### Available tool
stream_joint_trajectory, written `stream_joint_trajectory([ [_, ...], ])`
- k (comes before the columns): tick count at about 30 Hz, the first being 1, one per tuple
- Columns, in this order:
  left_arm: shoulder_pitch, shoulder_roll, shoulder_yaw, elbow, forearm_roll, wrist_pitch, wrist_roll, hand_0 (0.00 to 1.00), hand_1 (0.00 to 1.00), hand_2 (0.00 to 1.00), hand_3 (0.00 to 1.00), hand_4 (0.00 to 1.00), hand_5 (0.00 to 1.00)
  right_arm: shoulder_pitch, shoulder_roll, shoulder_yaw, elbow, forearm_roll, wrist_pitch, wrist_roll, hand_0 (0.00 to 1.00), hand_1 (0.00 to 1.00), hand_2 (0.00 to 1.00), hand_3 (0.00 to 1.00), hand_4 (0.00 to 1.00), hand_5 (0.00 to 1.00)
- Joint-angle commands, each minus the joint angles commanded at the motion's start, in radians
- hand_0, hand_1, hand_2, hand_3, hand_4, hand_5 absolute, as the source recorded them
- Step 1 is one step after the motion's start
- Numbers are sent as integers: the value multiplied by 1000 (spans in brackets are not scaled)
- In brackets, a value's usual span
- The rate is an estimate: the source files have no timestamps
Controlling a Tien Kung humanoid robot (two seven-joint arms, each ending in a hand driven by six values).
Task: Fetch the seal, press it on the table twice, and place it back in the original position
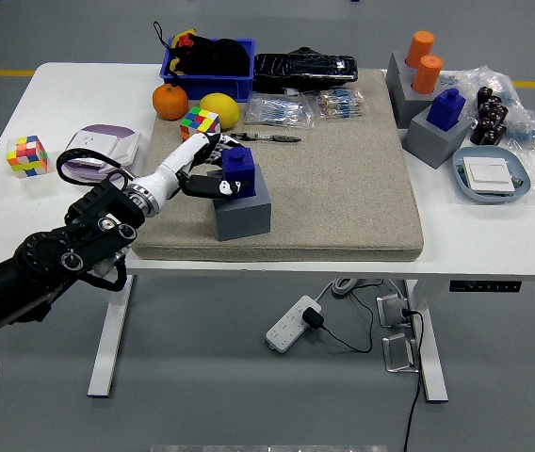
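1. One blue seal [238,169] is what you are after; it stands upright on a grey block [242,205] near the left edge of the mat [343,188].
2. Your left hand [206,169] is at the seal's left side, fingers [213,187] curled around its lower part and loosening to let go of it. The seal sits on the block.
3. Your left arm [70,250] comes in from the lower left, crossing the table's [494,235] front edge.
4. Behind the hand you have a small cube [199,121], a lemon [218,109] and an orange [170,101], all at the mat's far left corner, with a blue bin [207,62] beyond them.
5. Left of the arm lie a white and purple case [105,146] and a second cube [26,155], well apart from the seal.
6. At the far right you see another blue seal on a grey block [440,129], two orange cylinders [424,56] and a tray [490,176].
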Motion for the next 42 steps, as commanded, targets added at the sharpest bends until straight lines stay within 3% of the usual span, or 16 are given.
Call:
stream_joint_trajectory([
  [3,1,0,-3,2,3,-10,12,773,778,773,766,902,2,-1,0,0,0,0,0,0,804,707,675,682,721,496],
  [4,1,0,-4,2,4,-11,13,826,857,856,821,993,2,0,0,-1,0,0,0,0,804,706,675,683,721,497],
  [36,-4,6,-36,-9,-7,-5,10,821,817,824,806,998,9,1,5,3,0,2,0,0,804,707,675,682,721,497],
  [40,-3,7,-48,-1,-15,-24,13,821,817,824,806,998,9,0,4,3,1,3,-1,0,804,707,675,682,721,497],
  [41,-3,7,-49,-1,-14,-31,16,908,973,974,927,998,138,0,4,2,0,2,0,0,803,707,675,682,721,497],
  [42,-3,7,-50,-1,-14,-36,18,908,973,974,927,998,138,-1,4,2,0,2,0,0,803,707,675,682,721,497],
])
